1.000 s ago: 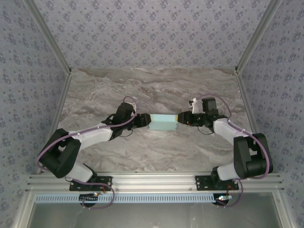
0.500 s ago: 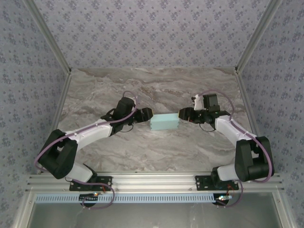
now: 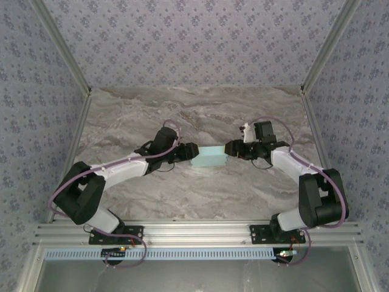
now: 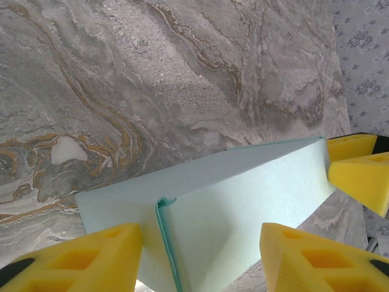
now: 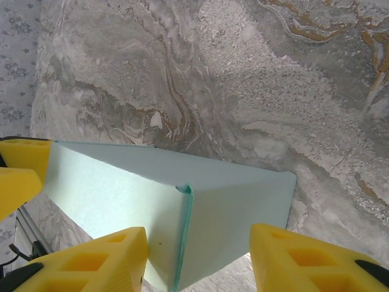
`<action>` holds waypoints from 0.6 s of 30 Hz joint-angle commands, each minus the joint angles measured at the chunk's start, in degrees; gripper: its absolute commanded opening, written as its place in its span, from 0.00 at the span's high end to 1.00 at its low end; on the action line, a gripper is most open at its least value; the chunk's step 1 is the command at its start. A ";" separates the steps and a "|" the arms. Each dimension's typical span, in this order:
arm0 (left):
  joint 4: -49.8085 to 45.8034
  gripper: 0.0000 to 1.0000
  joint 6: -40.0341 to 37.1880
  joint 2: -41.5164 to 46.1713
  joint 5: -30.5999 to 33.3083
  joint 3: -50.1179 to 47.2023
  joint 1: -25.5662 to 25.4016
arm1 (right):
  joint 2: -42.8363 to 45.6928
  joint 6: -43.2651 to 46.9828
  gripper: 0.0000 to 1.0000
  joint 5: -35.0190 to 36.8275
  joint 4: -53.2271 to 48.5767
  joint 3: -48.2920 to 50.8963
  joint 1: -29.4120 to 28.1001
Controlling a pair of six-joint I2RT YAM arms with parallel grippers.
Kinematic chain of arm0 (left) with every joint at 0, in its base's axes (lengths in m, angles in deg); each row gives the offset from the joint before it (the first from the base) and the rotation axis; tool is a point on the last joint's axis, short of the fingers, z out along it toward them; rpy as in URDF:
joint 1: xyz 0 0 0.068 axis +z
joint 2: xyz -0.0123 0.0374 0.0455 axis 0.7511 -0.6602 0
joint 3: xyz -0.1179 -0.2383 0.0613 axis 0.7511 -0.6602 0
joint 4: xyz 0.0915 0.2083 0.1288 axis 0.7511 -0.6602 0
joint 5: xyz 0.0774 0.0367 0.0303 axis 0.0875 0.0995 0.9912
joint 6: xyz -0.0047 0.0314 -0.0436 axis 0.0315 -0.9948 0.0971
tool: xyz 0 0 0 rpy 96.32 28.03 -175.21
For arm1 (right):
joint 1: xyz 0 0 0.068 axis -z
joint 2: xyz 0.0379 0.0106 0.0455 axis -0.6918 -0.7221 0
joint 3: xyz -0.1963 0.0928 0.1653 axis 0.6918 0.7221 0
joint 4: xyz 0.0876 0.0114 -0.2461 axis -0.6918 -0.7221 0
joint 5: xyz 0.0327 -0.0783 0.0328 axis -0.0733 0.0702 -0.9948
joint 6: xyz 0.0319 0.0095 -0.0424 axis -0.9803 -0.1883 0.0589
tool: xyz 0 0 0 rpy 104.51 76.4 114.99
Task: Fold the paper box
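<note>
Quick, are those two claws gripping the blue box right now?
Left gripper: open, jaws straddling one end of the paper box.
Right gripper: open, straddling the other end.

One paper box (image 3: 209, 157), one left hand (image 3: 192, 151), one right hand (image 3: 229, 148).

In the left wrist view we are losing the near end of the paper box (image 4: 243, 201) below the picture's bottom edge, which is also cropping the left gripper's (image 4: 200, 243) yellow fingers (image 4: 91, 258). From above, the right gripper (image 3: 227, 148) is covering the box's end, and we are failing to tell whether either gripper is pinching it.
</note>
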 commanded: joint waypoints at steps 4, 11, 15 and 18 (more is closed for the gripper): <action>2.01 0.51 0.19 -1.63 -2.87 3.10 -0.44 | -1.25 -1.20 0.54 -0.94 1.28 -2.64 -2.11; 0.92 0.55 -2.28 -3.77 -0.91 7.43 2.32 | -2.67 -3.36 0.64 -0.51 4.19 -7.88 -2.36; -1.01 0.55 -4.82 -6.74 -0.10 12.27 4.39 | -6.38 -3.33 0.66 0.51 5.51 -12.86 -2.42; -2.22 0.55 -6.34 -9.49 0.37 15.14 5.36 | -10.18 -2.84 0.66 0.79 5.72 -15.58 -2.42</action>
